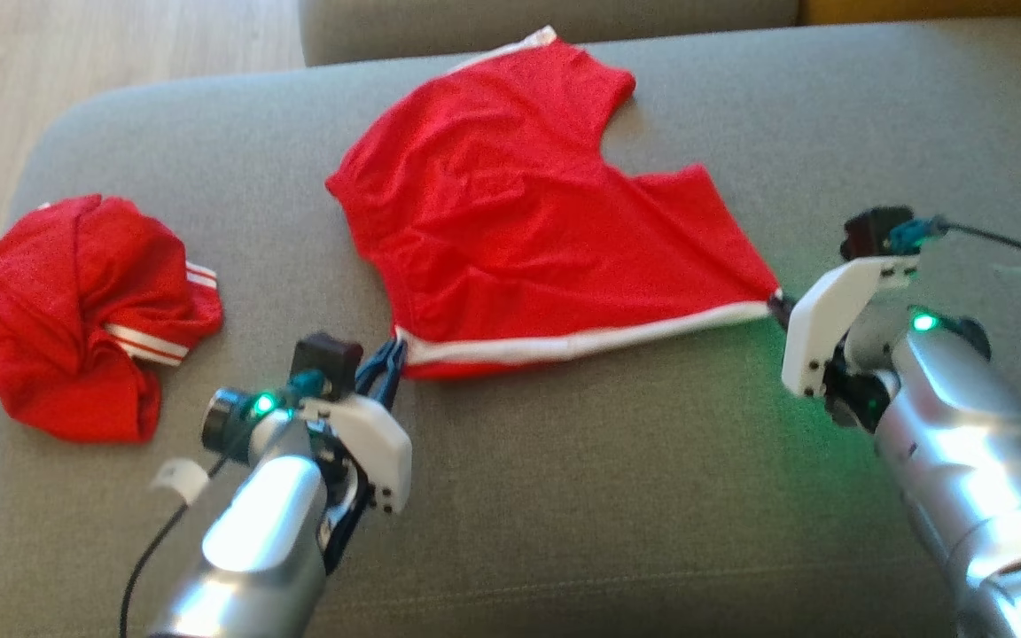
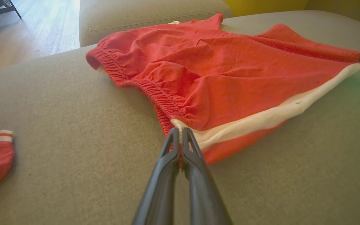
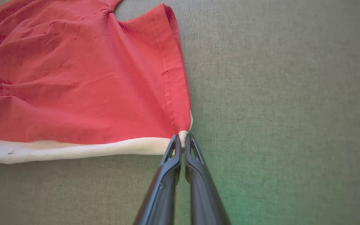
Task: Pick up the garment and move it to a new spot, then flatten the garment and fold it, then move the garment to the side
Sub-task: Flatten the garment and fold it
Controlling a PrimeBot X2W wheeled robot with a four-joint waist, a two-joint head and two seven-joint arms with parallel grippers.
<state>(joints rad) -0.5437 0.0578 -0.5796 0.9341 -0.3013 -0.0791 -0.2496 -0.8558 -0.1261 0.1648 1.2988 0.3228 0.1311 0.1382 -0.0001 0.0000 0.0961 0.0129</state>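
Grey sofa cushion (image 1: 564,514), and the red garment (image 1: 519,204) lies spread across its middle, its white-striped near edge stretched taut. A crumpled red garment (image 1: 76,310) sits well off to the left. Left gripper (image 1: 393,353) pinches the near-left corner, right gripper (image 1: 778,306) the near-right. Looks like flattening. Next, the fold, which calls for both corners carried far together.

The head camera looks down from above, set back, over the grey cushion (image 1: 617,496). The left wrist camera sits low and close, facing along the left end effector (image 2: 180,132) across the red garment (image 2: 230,78). The right wrist camera looks steeply down along the right end effector (image 3: 182,137), and all three views share the white band (image 3: 73,150).
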